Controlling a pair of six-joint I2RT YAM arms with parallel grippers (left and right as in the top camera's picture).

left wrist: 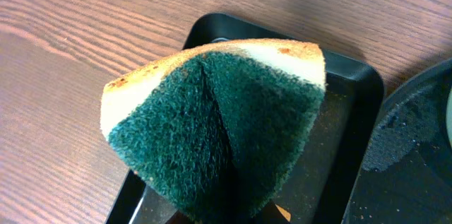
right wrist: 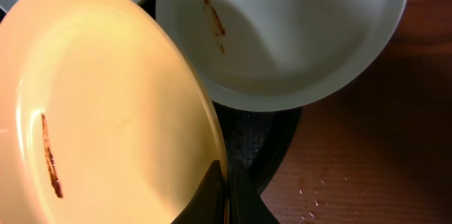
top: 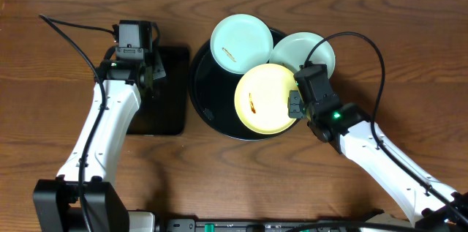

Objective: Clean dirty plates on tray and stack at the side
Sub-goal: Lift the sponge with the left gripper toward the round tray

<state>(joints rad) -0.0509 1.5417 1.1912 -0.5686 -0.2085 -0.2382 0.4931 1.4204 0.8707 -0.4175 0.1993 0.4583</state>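
A brown wooden table (top: 58, 56) with a strong grain is showing in every view. At the centre of the overhead view the round black tray (top: 208, 96) is sitting with three plates crowded over its upper and right parts. One mint-blue plate (top: 241, 39) is lying at the top of the tray and showing a small brown mark. The other mint-blue plate (top: 307, 50) is sitting at the upper right and hanging out past the tray's rim over the wood; the right wrist view is showing a brown smear (right wrist: 214, 19) inside it. The yellow plate (top: 265, 99) is held up over the lower right of the tray, its edge overlapping both mint ones, with a long brown streak (right wrist: 49, 157) on its left part.

The right gripper (top: 296, 104) is pinching the yellow plate's right rim, its dark fingers closing narrowly on the edge at the bottom of the right wrist view.

In the left of the overhead view, the left gripper (top: 153, 75) is hovering over a small rectangular black tray (top: 172, 107) just beside the round one. It is squeezing a sponge (left wrist: 212, 132), yellow foam with a green scouring face, folded into a wedge.
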